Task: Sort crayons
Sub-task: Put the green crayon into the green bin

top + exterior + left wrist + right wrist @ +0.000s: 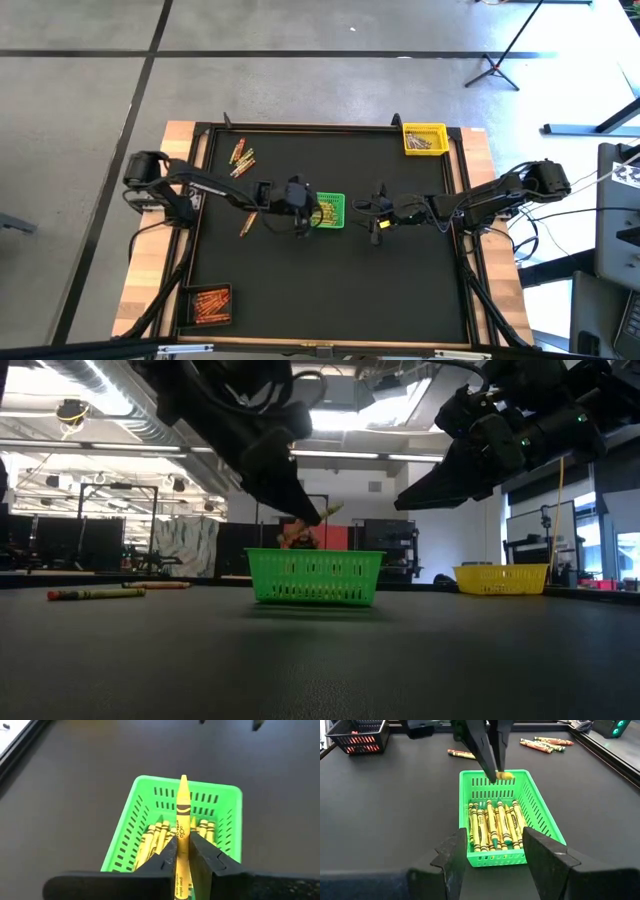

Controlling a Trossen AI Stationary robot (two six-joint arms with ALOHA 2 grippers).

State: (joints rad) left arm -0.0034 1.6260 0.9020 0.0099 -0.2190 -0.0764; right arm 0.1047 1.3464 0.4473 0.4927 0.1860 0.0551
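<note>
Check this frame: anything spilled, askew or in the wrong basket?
Nothing looks spilled or damaged. Loose crayons lie unsorted on the mat, one apart beside the left arm. The left gripper holds a yellow crayon over the green basket of yellow crayons.
</note>
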